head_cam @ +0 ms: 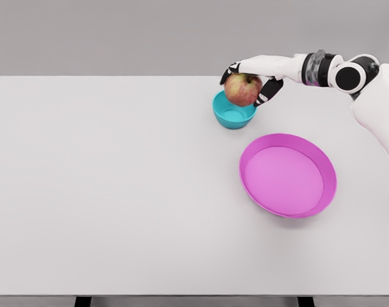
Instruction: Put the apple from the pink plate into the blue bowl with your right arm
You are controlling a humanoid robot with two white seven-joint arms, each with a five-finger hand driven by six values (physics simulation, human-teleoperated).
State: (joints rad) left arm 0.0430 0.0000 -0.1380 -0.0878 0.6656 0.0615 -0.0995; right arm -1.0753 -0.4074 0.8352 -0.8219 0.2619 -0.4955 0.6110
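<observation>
A red-green apple (242, 89) hangs just above the far rim of the small blue bowl (231, 115). My right hand (251, 82) reaches in from the right and is shut on the apple, fingers over its top and thumb at its right side. The bowl looks empty inside. The pink plate (288, 174) lies nearer, to the right of the bowl, with nothing on it. No left arm shows.
The white table (118, 192) spans the whole view, its front edge near the bottom and its far edge just behind the hand. My right forearm (322, 69) stretches across the back right corner.
</observation>
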